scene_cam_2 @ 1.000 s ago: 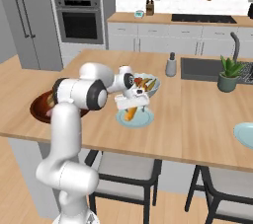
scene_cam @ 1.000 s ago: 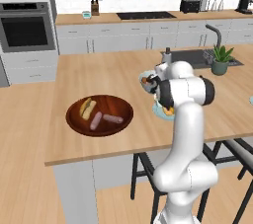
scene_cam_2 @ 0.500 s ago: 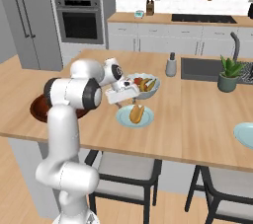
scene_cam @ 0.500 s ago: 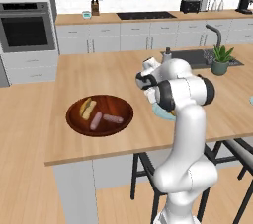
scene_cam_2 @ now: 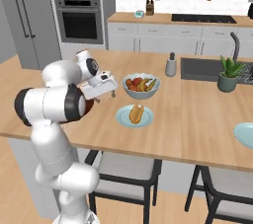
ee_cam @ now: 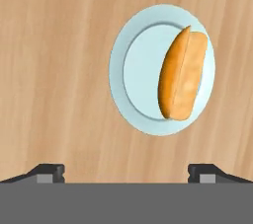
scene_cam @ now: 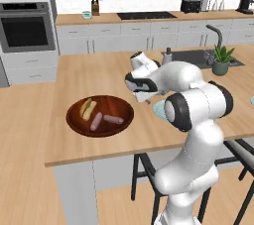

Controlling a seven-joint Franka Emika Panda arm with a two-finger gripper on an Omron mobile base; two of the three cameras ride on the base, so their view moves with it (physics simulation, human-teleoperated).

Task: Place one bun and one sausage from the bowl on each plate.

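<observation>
The wooden island counter (scene_cam_2: pixel 197 119) carries everything. In the left base view the dark brown bowl (scene_cam: pixel 100 116) shows a bun (scene_cam: pixel 88 108) and two sausages (scene_cam: pixel 105 119); in the right base view the arm hides most of it. The right base view shows the grey fruit bowl (scene_cam_2: pixel 141 85) and a second pale plate (scene_cam_2: pixel 245 134), cut off at the edge. The near plate (ee_cam: pixel 158 70) holds a bun (ee_cam: pixel 183 76), plainest in the hand view. The gripper (ee_cam: pixel 126 171) hangs empty to the left of it, fingers spread wide

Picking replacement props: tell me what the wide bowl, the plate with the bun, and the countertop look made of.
Wide bowl: dark reddish-brown wood, slight sheen. Plate: pale blue, smooth and uniform, probably glazed ceramic, possibly plastic. Countertop: light wood, visible grain lines, matte.
</observation>
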